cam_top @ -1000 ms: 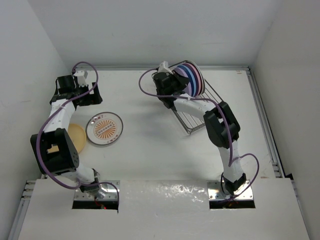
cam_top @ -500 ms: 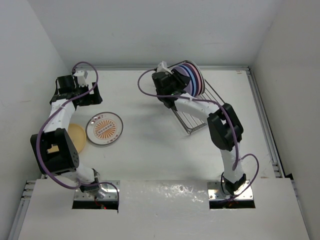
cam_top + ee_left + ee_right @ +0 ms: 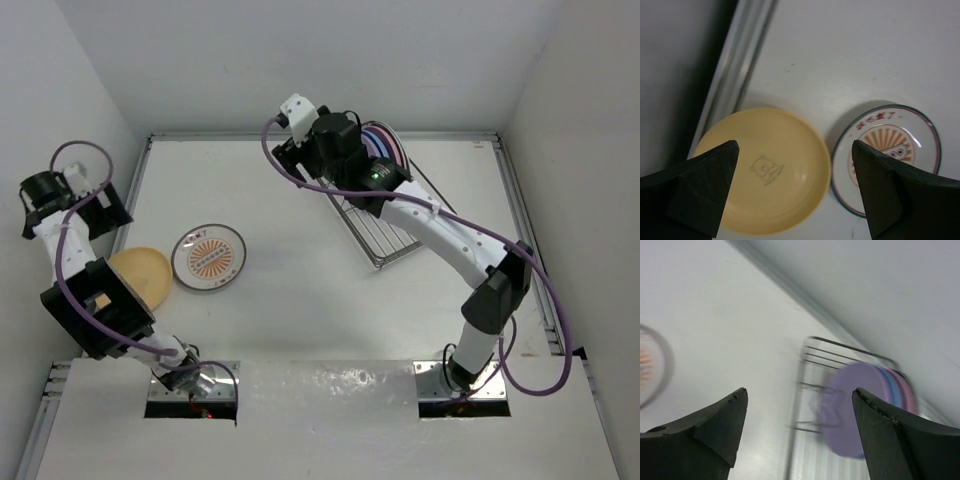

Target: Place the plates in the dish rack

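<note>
Right claw [image 3: 799, 395] is hanging wide and empty by the rack [image 3: 380, 240] at the table's far edge, purple plate [image 3: 850, 410] and others standing in it. Left claw [image 3: 795, 150], wide too, is hovering over the yellow plate [image 3: 765, 170] and sunburst plate [image 3: 887, 152] by the left edge, so guessing two to go.

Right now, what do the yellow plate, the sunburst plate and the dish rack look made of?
Yellow plate: likely plastic or melamine, smooth, soft sheen. Sunburst plate: glossy, ceramic or melamine, sharp highlights. Dish rack: silvery metal wire, thin bars.

Robot lab cell: plain white walls [image 3: 300, 60] boxing in the table [image 3: 300, 310].
</note>
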